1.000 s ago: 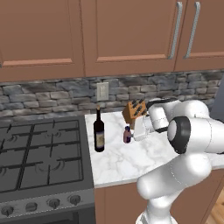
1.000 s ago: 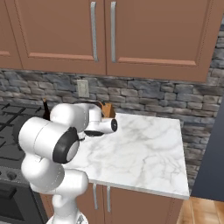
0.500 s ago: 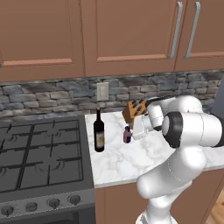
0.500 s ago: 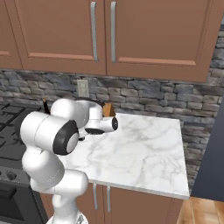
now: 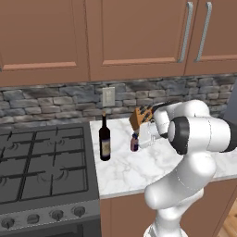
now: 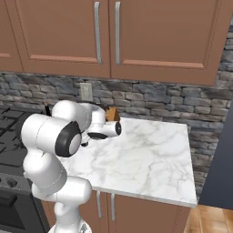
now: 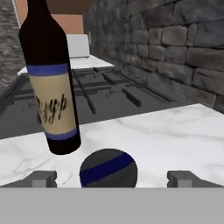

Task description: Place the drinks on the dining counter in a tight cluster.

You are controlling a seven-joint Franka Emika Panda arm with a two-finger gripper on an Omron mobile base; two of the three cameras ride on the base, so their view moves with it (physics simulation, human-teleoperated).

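Purple-brown tiny bottle (image 7: pixel 108 168) sits low centre on the marble desk (image 7: pixel 175 135), between my parted gripper (image 7: pixel 112 177) fingertips, probably unclamped; dark cream-labelled wine bottle (image 7: pixel 50 83) stands upper left.

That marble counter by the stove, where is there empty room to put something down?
The marble counter is bare across its right half, from the robot arm out to the far edge. It is crowded at the left near the stove: the wine bottle, the tiny purple-brown bottle and the knife block.
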